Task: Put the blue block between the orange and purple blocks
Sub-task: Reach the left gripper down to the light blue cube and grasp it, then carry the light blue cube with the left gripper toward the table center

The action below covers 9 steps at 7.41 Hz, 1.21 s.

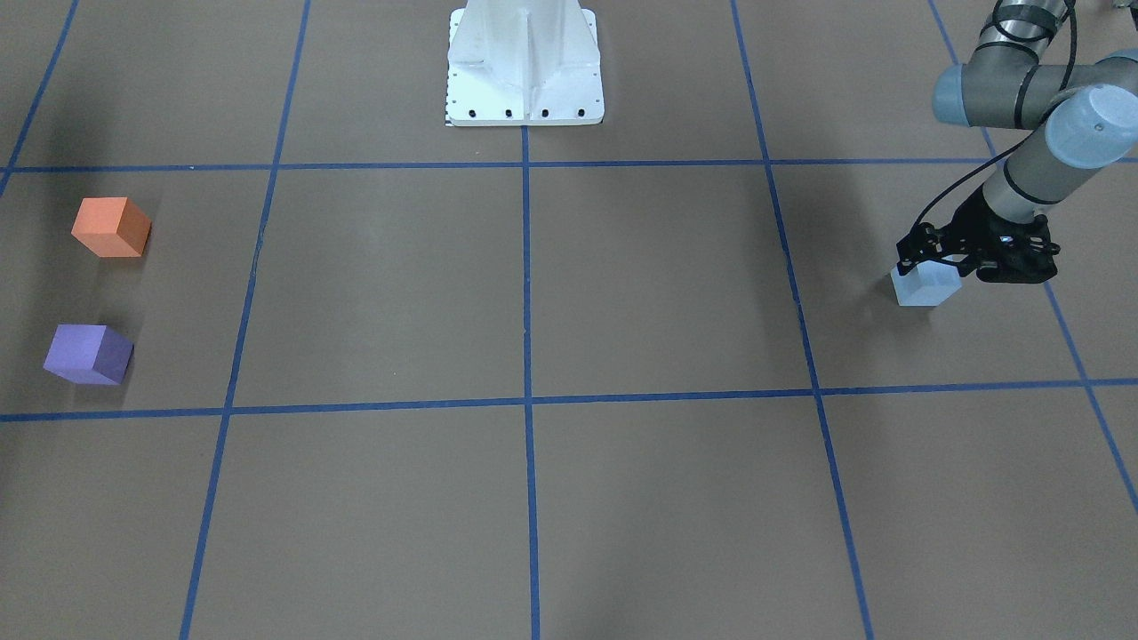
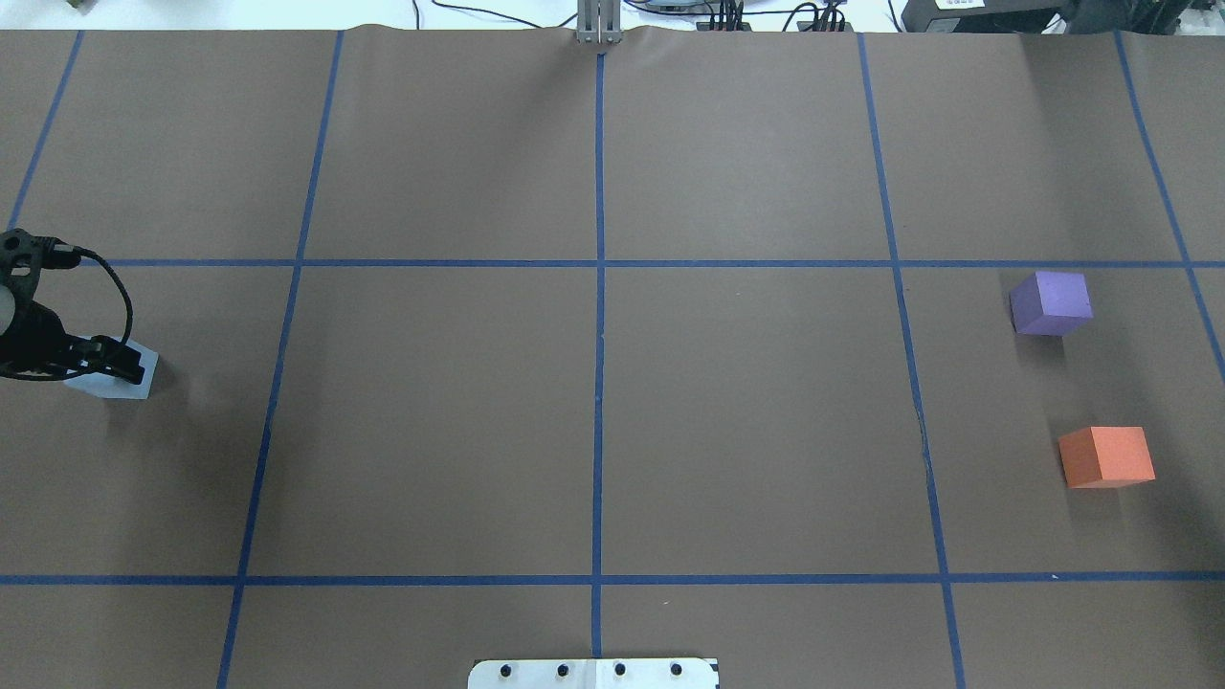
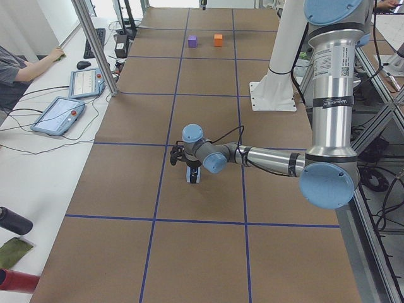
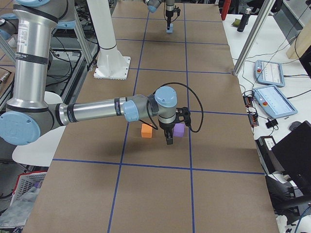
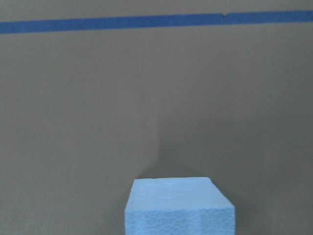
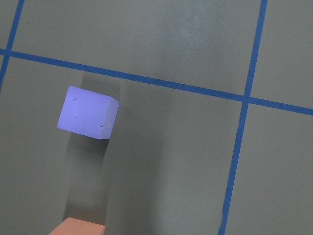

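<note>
The pale blue block [image 1: 925,289] sits on the brown table at my left end; it also shows in the overhead view [image 2: 120,386] and low in the left wrist view [image 5: 178,208]. My left gripper [image 1: 932,262] is down over it, jaws still wide open, just starting to close. The orange block [image 1: 111,227] and the purple block [image 1: 89,354] stand a small gap apart at the far right end [image 2: 1105,456] [image 2: 1051,302]. My right gripper [image 4: 168,141] hangs above those two blocks; I cannot tell whether it is open or shut. The right wrist view shows the purple block [image 6: 87,112] and an orange corner [image 6: 80,227].
The white robot base [image 1: 524,71] stands at the table's middle rear. Blue tape lines [image 2: 599,287] divide the brown surface into squares. A metal pole [image 3: 95,47] and operator tablets [image 3: 60,115] stand along the far side.
</note>
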Tool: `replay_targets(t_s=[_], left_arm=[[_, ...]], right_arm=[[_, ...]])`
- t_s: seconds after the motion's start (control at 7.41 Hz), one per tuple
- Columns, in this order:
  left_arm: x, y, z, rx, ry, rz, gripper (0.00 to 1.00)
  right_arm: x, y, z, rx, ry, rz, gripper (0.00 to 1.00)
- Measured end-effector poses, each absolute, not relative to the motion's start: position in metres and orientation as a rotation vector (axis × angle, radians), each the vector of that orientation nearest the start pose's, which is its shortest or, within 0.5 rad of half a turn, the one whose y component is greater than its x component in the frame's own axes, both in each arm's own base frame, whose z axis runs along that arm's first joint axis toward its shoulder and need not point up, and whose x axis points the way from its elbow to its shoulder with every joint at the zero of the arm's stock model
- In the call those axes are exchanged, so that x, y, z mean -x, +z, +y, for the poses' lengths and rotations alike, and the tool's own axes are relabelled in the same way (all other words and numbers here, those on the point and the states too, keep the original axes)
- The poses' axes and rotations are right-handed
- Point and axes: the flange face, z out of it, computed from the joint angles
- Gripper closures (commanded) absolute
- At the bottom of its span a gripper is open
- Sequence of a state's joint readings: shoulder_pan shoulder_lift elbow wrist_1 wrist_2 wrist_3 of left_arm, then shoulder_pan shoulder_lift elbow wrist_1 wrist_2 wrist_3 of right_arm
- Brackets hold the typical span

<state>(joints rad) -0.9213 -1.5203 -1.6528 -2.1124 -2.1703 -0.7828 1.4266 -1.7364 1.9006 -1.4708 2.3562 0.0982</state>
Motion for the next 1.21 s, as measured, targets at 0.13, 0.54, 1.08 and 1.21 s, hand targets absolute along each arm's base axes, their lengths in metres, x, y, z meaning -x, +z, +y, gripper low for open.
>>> replay_targets(t_s=[0.13,0.54,1.08,1.21], left_arm=[[-0.242,0.588,-0.445,-0.039,0.050,0.806,1.00],[-0.259,0.529,-0.466,-0.083,0.068,0.851,1.00],[-0.357,0.314,-0.507,0.010,-0.004,0.856,1.00],[-0.403,0.266,-0.491,0.036,-0.028,0.869,1.00]], right_arm=[[0.000,0.559,-0.436,-0.155,-0.148,-0.806,0.00],[0.000,0.558,-0.436,-0.157,-0.148,-0.807,0.00],[0.000,0.557,-0.436,-0.157,-0.148,-0.811,0.00],[0.000,0.557,-0.436,-0.156,-0.148,-0.812,0.00]])
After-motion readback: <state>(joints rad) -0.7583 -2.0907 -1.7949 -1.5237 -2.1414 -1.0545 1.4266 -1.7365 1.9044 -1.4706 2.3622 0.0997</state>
